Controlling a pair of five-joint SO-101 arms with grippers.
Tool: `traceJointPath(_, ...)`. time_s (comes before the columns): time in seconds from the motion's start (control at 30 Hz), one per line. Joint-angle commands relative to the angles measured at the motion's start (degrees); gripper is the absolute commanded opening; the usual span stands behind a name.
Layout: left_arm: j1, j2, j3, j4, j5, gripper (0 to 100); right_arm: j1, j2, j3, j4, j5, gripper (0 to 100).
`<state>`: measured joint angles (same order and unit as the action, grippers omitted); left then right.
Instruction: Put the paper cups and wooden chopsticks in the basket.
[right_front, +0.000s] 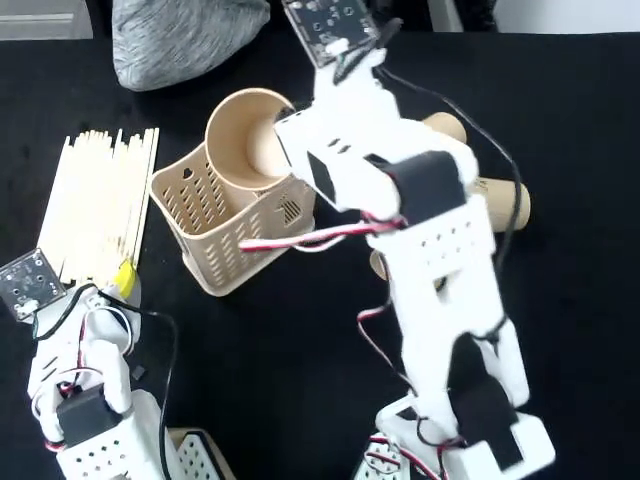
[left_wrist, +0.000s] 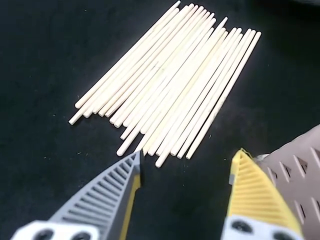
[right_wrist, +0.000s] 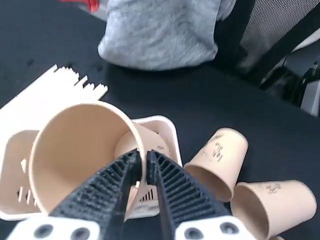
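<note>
A cream slotted basket (right_front: 225, 240) stands left of the table's middle. A tan paper cup (right_front: 245, 140) lies tilted over its far rim, mouth facing up and left, and my right gripper (right_front: 288, 122) is shut on the cup's rim. In the right wrist view the black fingers (right_wrist: 142, 156) pinch that rim of the cup (right_wrist: 75, 150) above the basket (right_wrist: 162, 125). Wooden chopsticks (right_front: 100, 200) lie in a flat bundle left of the basket. My left gripper (left_wrist: 189, 155) hangs open just short of the near ends of the chopsticks (left_wrist: 170, 85), holding nothing.
More paper cups lie on their sides right of the basket, one (right_front: 500, 200) (right_wrist: 272, 202) farther out and another (right_wrist: 220, 155) nearer. A grey cloth bundle (right_front: 185, 35) sits at the table's far edge. The basket's corner (left_wrist: 300, 160) is close beside my left gripper.
</note>
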<state>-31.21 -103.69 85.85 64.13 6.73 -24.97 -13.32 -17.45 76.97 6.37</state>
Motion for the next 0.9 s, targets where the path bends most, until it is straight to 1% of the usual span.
traceJointPath(0.0,-0.04,-0.53,-0.22,-1.23,0.53,29,-0.53,2.59,-2.95,1.49,-0.62,4.0)
traceJointPath(0.13,-0.04,-0.53,-0.13,-1.23,0.53,29,-0.53,3.65,-3.03,1.32,-2.29,21.9)
traceJointPath(0.2,-0.04,-0.53,-0.13,-1.23,0.53,29,-0.88,3.56,-3.12,1.14,0.70,27.3)
traceJointPath(0.33,-0.04,-0.53,-0.13,-1.23,0.53,29,-0.53,3.12,-7.34,2.90,3.69,30.2)
traceJointPath(0.47,-0.04,-0.53,-0.13,-1.23,0.53,29,-0.53,3.12,-13.14,10.29,9.67,30.1)
traceJointPath(0.53,-0.04,-0.53,-0.13,-1.23,0.53,29,-0.44,3.12,-14.73,15.65,16.97,30.0)
traceJointPath(0.63,-0.04,-0.53,-0.13,-1.23,0.53,29,2.02,3.21,-14.20,23.21,35.60,30.0)
traceJointPath(0.67,-0.04,-0.53,-0.13,-1.23,0.53,29,3.16,3.03,-13.05,24.26,39.47,30.0)
traceJointPath(0.73,-0.04,-0.53,-0.13,-1.23,0.53,29,6.86,1.19,-9.01,24.18,42.37,30.0)
traceJointPath(0.87,-0.04,-0.53,-0.13,-1.23,0.53,29,11.69,-8.13,6.46,23.38,52.84,30.0)
